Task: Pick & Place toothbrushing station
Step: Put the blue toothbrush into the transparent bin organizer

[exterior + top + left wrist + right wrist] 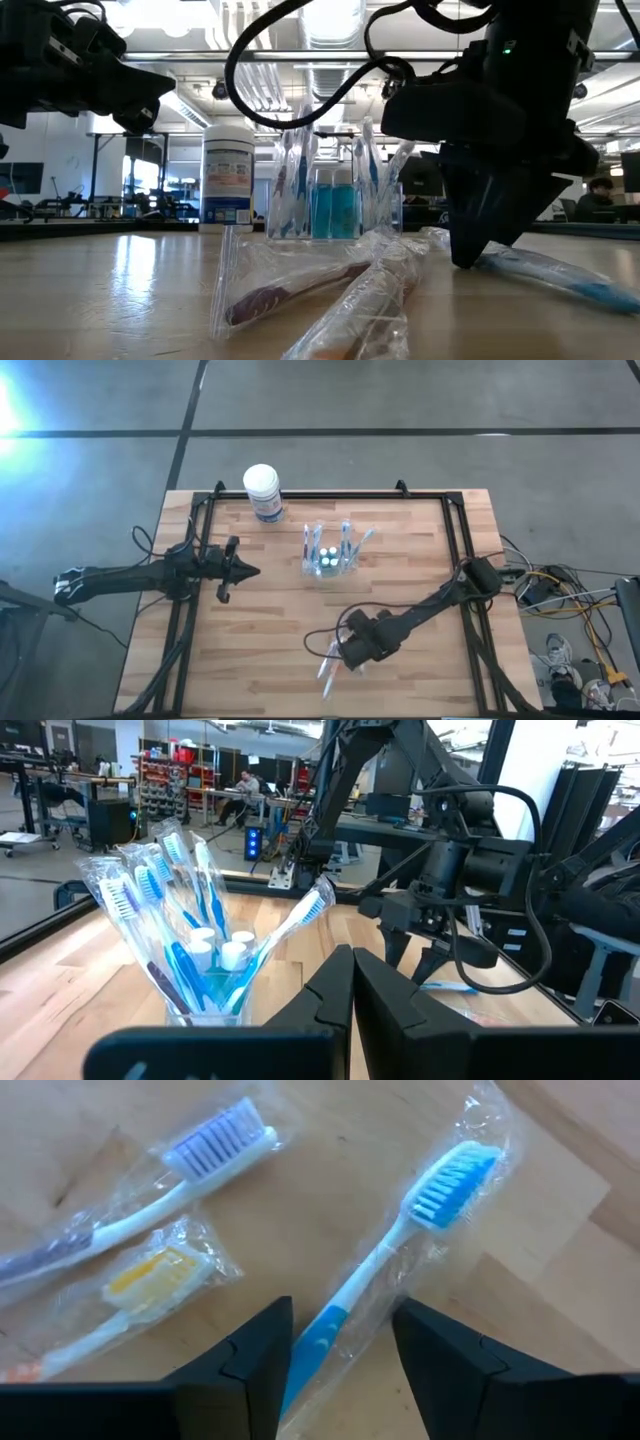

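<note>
The toothbrushing station (pixel 328 558), a clear holder full of wrapped toothbrushes, stands upright on the table's far middle; it also shows in the low view (pixel 330 205) and the left wrist view (pixel 205 980). My left gripper (pixel 250 570) is shut and empty, raised to the station's left, pointing at it (pixel 352 975). My right gripper (pixel 340 660) is open and points down at the near middle of the table. Its fingers stand on either side of a wrapped blue toothbrush (pixel 400 1240) lying flat, at the handle; I see no touch.
Two more wrapped toothbrushes, one purple-bristled (pixel 190 1165) and one yellow (pixel 140 1280), lie flat beside the blue one. A white tub with a blue label (pixel 263 492) stands at the far edge, left of the station. A black frame (pixel 455 550) runs along the table's sides.
</note>
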Robot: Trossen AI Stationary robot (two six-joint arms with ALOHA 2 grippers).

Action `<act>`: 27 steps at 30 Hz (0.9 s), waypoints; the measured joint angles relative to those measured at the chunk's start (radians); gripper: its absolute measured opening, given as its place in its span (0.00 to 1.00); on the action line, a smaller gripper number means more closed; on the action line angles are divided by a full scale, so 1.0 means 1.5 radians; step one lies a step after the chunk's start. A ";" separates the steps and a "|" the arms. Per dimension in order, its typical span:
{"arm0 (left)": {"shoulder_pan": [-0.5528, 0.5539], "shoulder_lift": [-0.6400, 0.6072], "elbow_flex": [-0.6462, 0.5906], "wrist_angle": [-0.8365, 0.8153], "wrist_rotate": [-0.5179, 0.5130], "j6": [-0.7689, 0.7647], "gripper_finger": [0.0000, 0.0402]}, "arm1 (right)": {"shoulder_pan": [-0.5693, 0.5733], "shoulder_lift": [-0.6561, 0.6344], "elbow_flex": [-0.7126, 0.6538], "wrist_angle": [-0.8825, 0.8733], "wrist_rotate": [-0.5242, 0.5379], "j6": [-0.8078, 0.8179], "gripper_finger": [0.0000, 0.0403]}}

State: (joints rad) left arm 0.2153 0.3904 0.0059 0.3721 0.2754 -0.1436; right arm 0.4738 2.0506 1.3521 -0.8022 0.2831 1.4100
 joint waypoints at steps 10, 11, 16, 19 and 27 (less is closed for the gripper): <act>0.000 0.000 0.000 0.000 0.000 0.007 0.03 | 0.000 -0.005 -0.001 0.006 -0.003 -0.114 0.19; 0.000 0.000 0.000 0.000 0.000 0.007 0.03 | 0.000 -0.005 -0.001 0.006 -0.004 -0.124 0.16; 0.000 0.000 0.000 0.002 0.000 0.007 0.03 | 0.000 -0.012 -0.003 -0.009 -0.015 -0.181 0.04; 0.000 0.000 0.000 0.005 0.000 0.007 0.03 | 0.003 -0.026 -0.004 -0.010 -0.018 -0.215 0.03; 0.000 0.000 0.000 0.007 0.000 0.006 0.03 | 0.041 -0.127 -0.006 -0.002 0.109 -0.300 0.02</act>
State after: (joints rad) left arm 0.2157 0.3904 0.0059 0.3820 0.2753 -0.1341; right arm 0.5349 1.8602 1.3437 -0.8059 0.4459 0.9594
